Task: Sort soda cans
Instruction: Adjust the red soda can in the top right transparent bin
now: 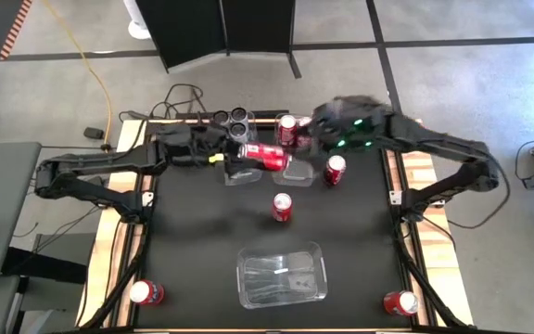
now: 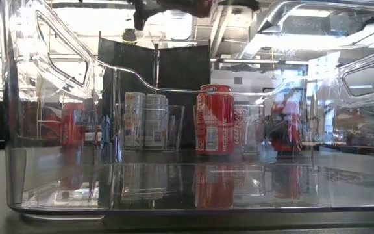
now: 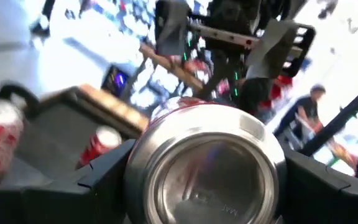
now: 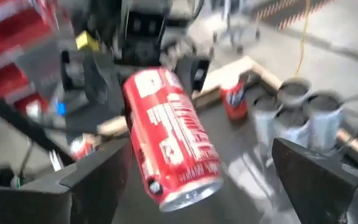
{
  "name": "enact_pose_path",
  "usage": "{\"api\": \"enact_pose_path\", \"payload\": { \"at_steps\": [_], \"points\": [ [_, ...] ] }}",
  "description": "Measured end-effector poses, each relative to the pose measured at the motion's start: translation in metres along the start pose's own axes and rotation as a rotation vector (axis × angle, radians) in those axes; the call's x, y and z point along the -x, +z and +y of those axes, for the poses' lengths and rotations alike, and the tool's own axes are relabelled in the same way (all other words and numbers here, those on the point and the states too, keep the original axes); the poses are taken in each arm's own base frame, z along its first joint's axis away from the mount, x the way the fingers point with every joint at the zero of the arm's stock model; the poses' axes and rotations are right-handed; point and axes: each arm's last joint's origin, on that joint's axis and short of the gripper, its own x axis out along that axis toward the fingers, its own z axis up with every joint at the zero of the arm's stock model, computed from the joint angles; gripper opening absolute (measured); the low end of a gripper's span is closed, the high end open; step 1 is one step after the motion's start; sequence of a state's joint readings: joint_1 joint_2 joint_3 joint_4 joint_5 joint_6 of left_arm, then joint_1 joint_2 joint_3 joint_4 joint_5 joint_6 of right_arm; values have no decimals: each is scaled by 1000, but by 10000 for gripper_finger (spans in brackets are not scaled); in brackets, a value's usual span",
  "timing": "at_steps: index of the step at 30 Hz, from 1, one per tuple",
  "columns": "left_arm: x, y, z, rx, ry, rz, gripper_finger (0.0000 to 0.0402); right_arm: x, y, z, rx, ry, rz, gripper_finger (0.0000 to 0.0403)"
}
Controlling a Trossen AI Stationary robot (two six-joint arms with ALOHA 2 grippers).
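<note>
The grey concrete floor [image 1: 54, 93] has dark lines, and a yellow cable [image 1: 95, 70] lies across it. A black panel [image 1: 225, 28] stands behind the surface [image 1: 202, 223].

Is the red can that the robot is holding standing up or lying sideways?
Sideways. The held red can lies level in the left tool, above the table, its silver end facing the left wrist camera.

White lettering on the red cans.
</note>
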State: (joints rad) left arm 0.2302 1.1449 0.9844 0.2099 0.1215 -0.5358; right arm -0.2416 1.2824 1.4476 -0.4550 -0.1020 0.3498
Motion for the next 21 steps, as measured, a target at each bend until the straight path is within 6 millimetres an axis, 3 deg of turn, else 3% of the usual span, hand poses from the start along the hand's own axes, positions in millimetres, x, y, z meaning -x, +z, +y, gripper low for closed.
{"api": "enact_pose_path", "payload": {
  "at_steps": [5,9,21],
  "points": [
    [6,18,-10,-13,-51,-182,302,23,-4,-3,-96,101,-230,399],
    [7,22,-13,-4,-78,-230,302,24,-15,-10,-216,273,-375,399],
    [2,19,-9,16,-63,-213,302,-25,-36,-17,-277,365,-324,400]
  ]
}}
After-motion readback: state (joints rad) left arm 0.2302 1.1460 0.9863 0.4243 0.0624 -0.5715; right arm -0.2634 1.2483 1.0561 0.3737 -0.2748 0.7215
